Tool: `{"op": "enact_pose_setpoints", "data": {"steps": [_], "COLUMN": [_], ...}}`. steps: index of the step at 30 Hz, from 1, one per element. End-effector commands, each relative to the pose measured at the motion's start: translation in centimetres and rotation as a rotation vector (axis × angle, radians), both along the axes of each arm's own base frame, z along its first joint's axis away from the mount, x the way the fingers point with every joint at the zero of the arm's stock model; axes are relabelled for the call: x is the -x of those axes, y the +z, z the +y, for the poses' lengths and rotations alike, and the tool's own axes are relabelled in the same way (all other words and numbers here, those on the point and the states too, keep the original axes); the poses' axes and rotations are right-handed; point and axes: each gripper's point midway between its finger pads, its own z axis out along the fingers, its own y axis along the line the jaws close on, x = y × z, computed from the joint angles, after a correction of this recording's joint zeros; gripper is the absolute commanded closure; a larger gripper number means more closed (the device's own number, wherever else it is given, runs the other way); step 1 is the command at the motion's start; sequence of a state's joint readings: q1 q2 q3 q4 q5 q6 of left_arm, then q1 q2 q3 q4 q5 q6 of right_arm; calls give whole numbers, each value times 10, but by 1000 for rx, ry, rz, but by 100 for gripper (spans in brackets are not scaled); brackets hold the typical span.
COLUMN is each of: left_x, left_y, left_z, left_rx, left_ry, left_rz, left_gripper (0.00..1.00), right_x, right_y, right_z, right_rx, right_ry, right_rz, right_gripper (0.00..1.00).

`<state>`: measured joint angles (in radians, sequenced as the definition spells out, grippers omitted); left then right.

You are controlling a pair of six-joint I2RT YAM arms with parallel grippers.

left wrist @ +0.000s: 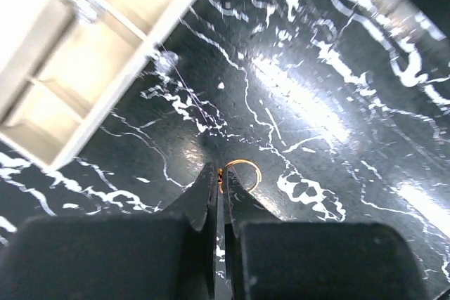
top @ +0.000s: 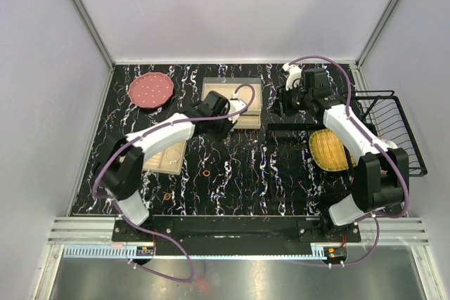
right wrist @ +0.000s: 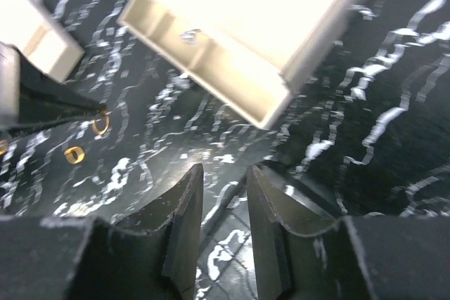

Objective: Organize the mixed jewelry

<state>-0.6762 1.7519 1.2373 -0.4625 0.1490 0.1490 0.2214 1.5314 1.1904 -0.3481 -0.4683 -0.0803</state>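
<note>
"Jaws first: how do yours stand?"

"My left gripper (left wrist: 219,173) is pinched almost shut on the near rim of a gold ring (left wrist: 242,173). The ring is up off the table (left wrist: 337,194), near the tray (left wrist: 98,61) but apart from it. My right gripper (right wrist: 223,173) is partly open with nothing in it, off to the side."

"Is the hold sound?"

"Hard to say. My tips cover the contact, but the ring has left the table. It's thin wire held by one edge, so I'd expect it to twist or spring out easily."

"So how do you do this well?"

"Squeeze steadily and keep the ring up while travelling. Cross slowly to the tray, bring the tips low over one compartment, and only then let go, so the ring doesn't hop a divider. One compartment holds a silver piece (left wrist: 84,8), and I'd judge gold belongs in a different one. A second ring (right wrist: 72,153) lies close by on the table and should come next."
</note>
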Motion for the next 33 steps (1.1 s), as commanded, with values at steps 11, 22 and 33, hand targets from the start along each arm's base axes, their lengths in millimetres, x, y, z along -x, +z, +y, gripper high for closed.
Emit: {"op": "enact_pose_setpoints", "data": {"steps": [11, 22, 33], "left_x": [-33, -42, -40], "left_y": [129, 141, 145], "left_z": [-5, -18, -20], "left_rx": [259, 325, 349], "left_ry": [139, 189, 207], "left_rz": [-371, -371, -372], "left_gripper": [100, 100, 100], "right_x": [56, 52, 37], "right_y": [72, 64, 60], "right_z": [66, 93, 117], "right_rx": [-441, -426, -426], "right_ry": [385, 407, 390], "right_rz": [83, 102, 77], "right_gripper": [50, 49, 51]}}
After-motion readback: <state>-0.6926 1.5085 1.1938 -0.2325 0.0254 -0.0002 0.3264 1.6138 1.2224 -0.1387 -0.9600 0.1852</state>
